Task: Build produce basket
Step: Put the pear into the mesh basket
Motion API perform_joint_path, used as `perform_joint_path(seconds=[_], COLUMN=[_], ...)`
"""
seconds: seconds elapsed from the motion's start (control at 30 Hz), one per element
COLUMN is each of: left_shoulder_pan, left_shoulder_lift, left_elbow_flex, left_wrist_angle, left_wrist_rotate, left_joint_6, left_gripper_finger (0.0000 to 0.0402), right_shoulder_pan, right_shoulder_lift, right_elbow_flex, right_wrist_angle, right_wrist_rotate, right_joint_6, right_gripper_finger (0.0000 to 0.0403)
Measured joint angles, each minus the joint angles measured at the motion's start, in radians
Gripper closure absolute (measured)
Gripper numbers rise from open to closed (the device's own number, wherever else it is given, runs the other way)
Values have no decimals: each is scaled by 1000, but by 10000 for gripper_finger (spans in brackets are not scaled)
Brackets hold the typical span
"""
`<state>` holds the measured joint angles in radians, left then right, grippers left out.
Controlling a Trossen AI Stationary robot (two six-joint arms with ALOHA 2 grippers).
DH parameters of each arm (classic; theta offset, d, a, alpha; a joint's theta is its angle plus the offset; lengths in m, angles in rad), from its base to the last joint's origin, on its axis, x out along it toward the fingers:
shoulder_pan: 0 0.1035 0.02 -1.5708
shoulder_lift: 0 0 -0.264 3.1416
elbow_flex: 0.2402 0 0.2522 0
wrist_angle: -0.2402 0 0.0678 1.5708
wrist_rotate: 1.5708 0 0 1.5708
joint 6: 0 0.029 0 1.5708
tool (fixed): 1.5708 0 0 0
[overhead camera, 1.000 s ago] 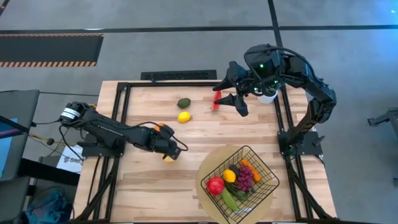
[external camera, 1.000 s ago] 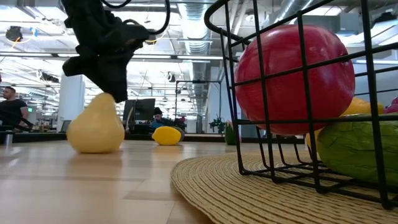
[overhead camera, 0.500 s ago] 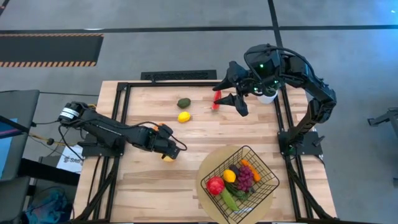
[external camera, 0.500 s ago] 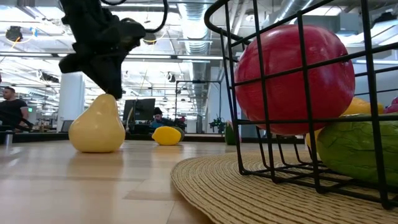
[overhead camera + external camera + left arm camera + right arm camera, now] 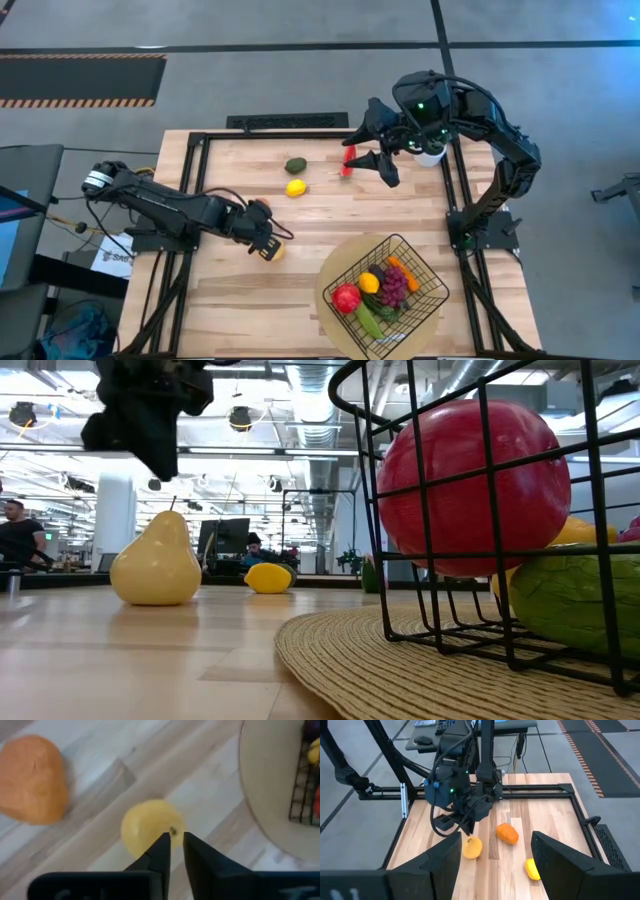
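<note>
One pear (image 5: 155, 561) released, left gripper (image 5: 150, 455) lifted

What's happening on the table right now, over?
Left hand nearly shut above standing pear. Right hand open, idle. Basket part-filled. Nothing blocking.

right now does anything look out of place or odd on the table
Nothing is spilled or damaged. The pear stands upright on bare wood, outside the basket, with the left gripper just above its stem, jaws nearly shut and holding nothing. A lemon also lies loose.
</note>
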<state>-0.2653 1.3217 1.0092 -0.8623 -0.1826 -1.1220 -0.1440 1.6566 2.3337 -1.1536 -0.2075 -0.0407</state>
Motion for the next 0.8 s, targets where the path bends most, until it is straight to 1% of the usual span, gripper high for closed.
perform_joint_path(seconds=[0.07, 0.3, 0.4, 0.53, 0.67, 0.8], left_shoulder_pan=[-3, -2, -2, -2, -2, 1], left_shoulder_lift=[7, 28, 37, 71, 106, 110], left_elbow_flex=[0, -1, 0, -1, -1, 0], left_wrist_angle=[-15, -3, 4, 19, 41, 54], left_wrist_rotate=[3, -27, -15, 18, 20, 11], left_joint_6=[-6, -37, -46, -50, -42, -42], left_gripper_finger=[338, 233, 202, 185, 185, 186], right_shoulder_pan=[0, 0, 0, 0, 0, 0], right_shoulder_lift=[0, 0, 0, 0, 0, 0], right_elbow_flex=[0, 0, 0, 0, 0, 0], right_wrist_angle=[-3, -9, -9, -12, -16, -15], right_wrist_rotate=[0, 0, 0, 0, 0, 0], right_joint_6=[-19, -47, -50, -50, -50, -50], right_gripper_finger=[143, 143, 143, 143, 143, 143])
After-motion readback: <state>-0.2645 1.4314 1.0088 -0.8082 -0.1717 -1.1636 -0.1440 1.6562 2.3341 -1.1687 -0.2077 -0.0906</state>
